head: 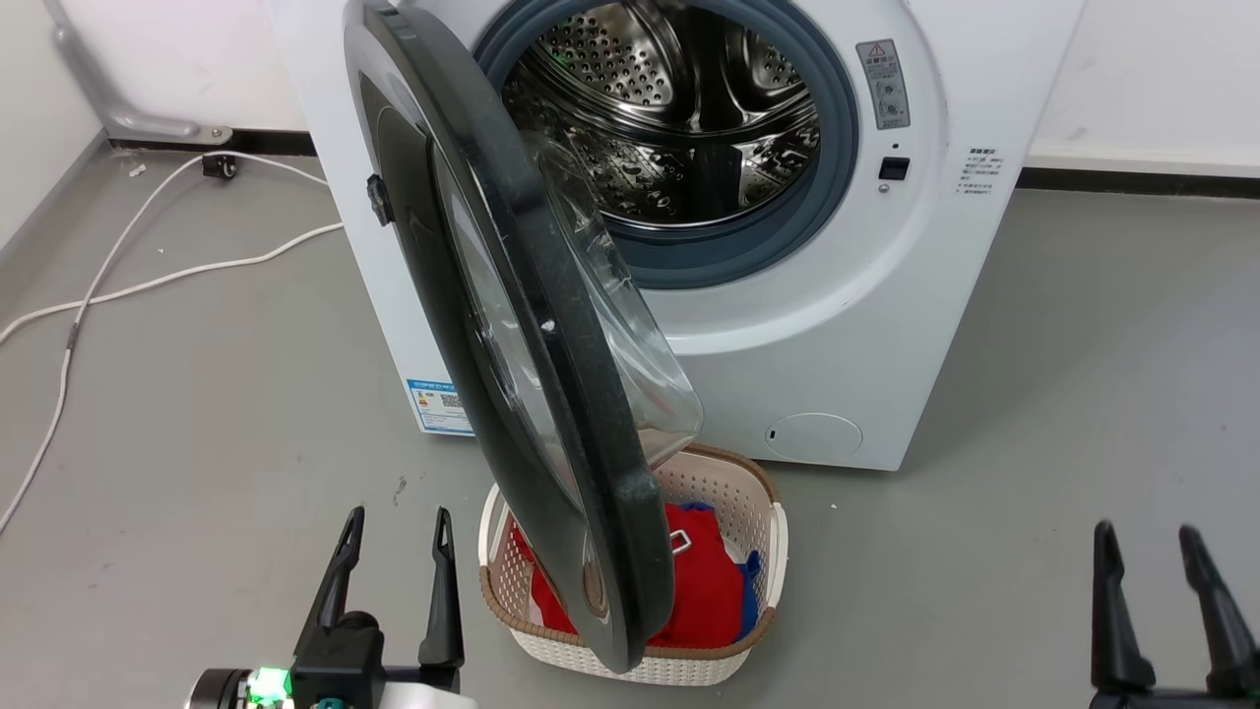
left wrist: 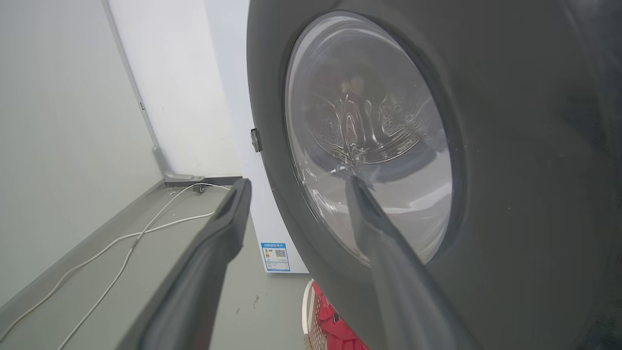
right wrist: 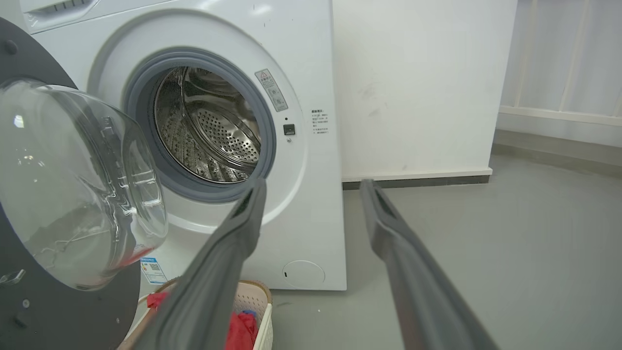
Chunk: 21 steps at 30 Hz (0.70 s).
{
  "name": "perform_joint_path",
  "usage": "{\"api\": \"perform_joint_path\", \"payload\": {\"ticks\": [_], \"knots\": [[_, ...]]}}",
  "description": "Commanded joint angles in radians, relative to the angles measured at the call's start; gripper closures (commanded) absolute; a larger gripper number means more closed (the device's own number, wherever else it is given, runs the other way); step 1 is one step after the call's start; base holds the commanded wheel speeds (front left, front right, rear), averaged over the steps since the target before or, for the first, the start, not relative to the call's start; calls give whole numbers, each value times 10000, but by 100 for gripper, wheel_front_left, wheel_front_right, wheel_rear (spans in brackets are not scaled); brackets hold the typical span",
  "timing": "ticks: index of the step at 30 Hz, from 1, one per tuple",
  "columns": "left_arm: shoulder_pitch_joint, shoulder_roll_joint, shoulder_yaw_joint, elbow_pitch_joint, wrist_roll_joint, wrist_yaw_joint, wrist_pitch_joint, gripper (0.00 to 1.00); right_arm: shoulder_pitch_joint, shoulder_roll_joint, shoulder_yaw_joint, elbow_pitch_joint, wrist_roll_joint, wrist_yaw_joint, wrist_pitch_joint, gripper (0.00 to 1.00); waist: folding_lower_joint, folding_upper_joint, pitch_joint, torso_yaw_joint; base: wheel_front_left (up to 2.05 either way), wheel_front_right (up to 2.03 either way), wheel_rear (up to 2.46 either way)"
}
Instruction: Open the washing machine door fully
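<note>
**Both claws released; door half-swung beside the left one**

Left claw (head: 400, 514) and right claw (head: 1146, 532) are spread and empty. Just right of the left claw, the washing machine door (head: 551, 394) stands edge-on. Best to catch its free rim and sweep left: the floor there is open bar a white cable (head: 148, 286), and the laundry basket (head: 763, 492) sits under the rim.

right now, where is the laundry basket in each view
Head view: basket bottom centre, partly behind the washing machine door.
Left wrist view: basket sliver at bottom edge, under the door.
Right wrist view: basket bottom left of centre.
Shared landmark: blue label sticker.
</note>
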<state>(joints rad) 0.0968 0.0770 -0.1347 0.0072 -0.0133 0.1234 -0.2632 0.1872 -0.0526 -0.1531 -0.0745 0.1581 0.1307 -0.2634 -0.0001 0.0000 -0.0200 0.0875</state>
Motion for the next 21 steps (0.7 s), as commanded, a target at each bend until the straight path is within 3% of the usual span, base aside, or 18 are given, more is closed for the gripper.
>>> {"api": "perform_joint_path", "payload": {"ticks": [1,15,16,17,21], "knots": [[129,-18,29,25,-14,14,-24,0,236,34,37,88,73,1,-18,0,1,0,-14,1,0,0,0],[276,-73,187,271,-65,106,-24,0,454,33,333,321,155,1,-19,0,1,0,-46,45,0,0,0],[254,-83,250,256,-79,207,-24,67,436,34,363,318,180,1,-19,0,1,0,-45,50,0,0,0],[245,-94,288,248,-115,271,-24,100,417,34,408,289,154,1,-19,0,1,0,-44,56,0,0,0],[43,-96,473,-2,-79,416,-24,100,383,34,467,240,15,1,-19,0,1,0,-36,108,0,0,0]]}}
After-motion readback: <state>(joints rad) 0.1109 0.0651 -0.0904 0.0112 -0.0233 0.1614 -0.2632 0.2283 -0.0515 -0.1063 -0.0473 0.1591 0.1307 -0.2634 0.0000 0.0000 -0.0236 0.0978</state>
